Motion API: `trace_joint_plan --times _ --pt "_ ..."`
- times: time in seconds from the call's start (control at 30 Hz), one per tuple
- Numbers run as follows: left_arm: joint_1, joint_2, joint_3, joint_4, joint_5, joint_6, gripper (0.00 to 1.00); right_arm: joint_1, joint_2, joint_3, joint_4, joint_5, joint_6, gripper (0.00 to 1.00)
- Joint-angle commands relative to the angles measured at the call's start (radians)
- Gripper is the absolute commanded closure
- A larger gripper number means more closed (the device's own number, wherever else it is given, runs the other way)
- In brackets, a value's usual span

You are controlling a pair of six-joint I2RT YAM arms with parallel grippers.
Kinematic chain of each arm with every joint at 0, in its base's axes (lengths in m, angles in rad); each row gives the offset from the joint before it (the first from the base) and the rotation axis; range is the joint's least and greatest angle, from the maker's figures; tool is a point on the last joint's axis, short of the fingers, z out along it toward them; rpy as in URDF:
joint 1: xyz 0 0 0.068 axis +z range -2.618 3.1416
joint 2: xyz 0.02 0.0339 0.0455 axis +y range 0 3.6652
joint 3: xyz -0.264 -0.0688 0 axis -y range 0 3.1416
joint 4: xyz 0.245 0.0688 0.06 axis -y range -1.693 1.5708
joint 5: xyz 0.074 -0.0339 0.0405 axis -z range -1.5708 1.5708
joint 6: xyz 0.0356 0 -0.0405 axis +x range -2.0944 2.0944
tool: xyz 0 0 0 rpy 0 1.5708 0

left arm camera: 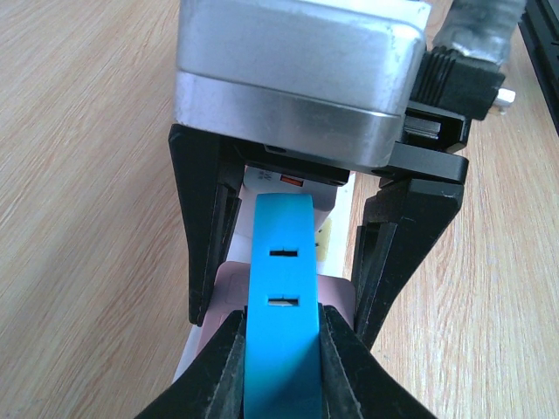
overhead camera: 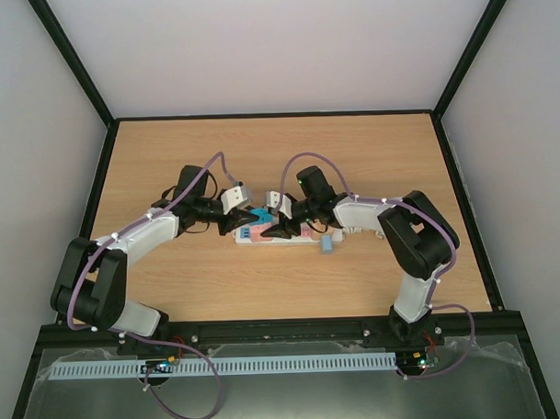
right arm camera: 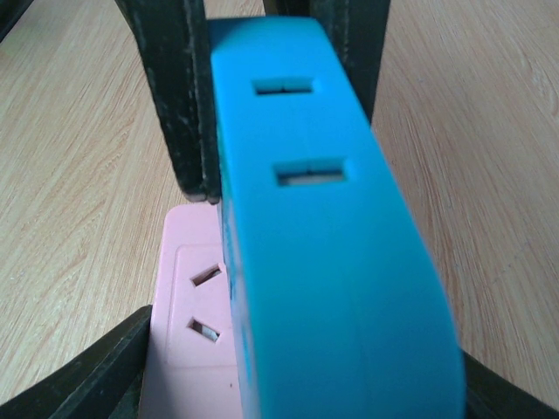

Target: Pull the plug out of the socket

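Clearly, the bright blue rounded plastic plug (left arm camera: 279, 288) stands on the face of the long white plastic socket (right arm camera: 188, 297), just beside its pink outlet (right arm camera: 199, 301), so I judge it must go straight away from that face. The socket lies with its long axis across the light wooden counter (overhead camera: 168, 158), between both arms. The left tool (left arm camera: 281, 325) is closed on the two sides of the plug. The right tool (overhead camera: 281, 230), only partly open, straddles the socket beside the plug and seems to clamp its long edges.

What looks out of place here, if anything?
A blue block with two slots stands on edge over the pink outlet of the power strip, pinched by the left fingers, not flat like the outlets.
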Motion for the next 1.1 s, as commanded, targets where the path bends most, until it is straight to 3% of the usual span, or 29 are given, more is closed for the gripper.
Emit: trace_joint_plan --times 0.0,0.6,1.07 --pt "-0.003 -0.043 0.067 0.049 0.137 -0.001 0.98 0.006 0.05 -0.021 -0.054 0.054 -0.015 0.54" --pt "-0.001 -0.038 0.089 0.101 0.143 -0.081 0.98 0.006 0.057 -0.025 -0.053 0.05 -0.019 0.57" --pt "0.011 -0.04 0.111 0.065 0.146 -0.055 0.98 0.006 0.052 -0.027 -0.059 0.046 -0.023 0.57"
